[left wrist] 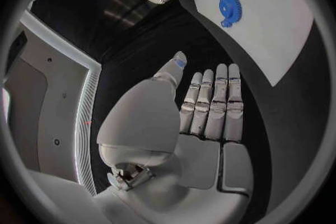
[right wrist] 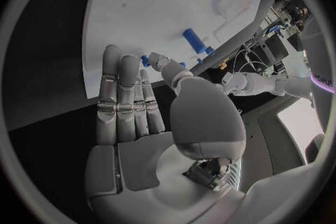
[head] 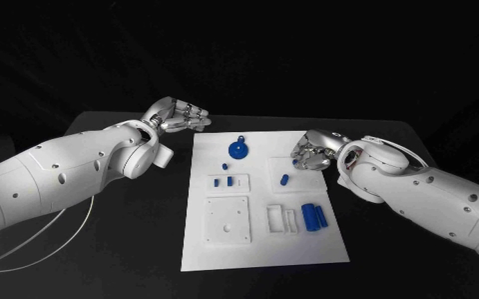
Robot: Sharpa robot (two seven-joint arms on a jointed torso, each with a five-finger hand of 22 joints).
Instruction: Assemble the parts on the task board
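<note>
The left hand (head: 180,117) hovers over the black table (head: 120,243) just off the far left corner of the task board (head: 259,250). In the left wrist view its fingers (left wrist: 217,103) lie straight and side by side with the thumb held apart, and nothing is in its grasp. The right hand (head: 311,152) sits over the right edge of the task board, about level with the board's upper third. In the right wrist view its fingers (right wrist: 122,95) are likewise extended together, the thumb angled away from them, and it holds nothing.

Just beside the right hand, towards the board's middle, a small blue part (head: 284,179) lies on the white surface. Farther in, near the board's far edge, lies a blue gear (head: 239,149) with a short stem pointing away from the robot. Below the gear, a small blue peg (head: 226,167) stands above a white fixture that holds two blue pieces (head: 221,182) side by side. Near the board's near right corner, two blue cylinders (head: 314,216) lie together next to a white bracket (head: 280,219). To the bracket's left, a square white plate (head: 226,220) rests on the board.
</note>
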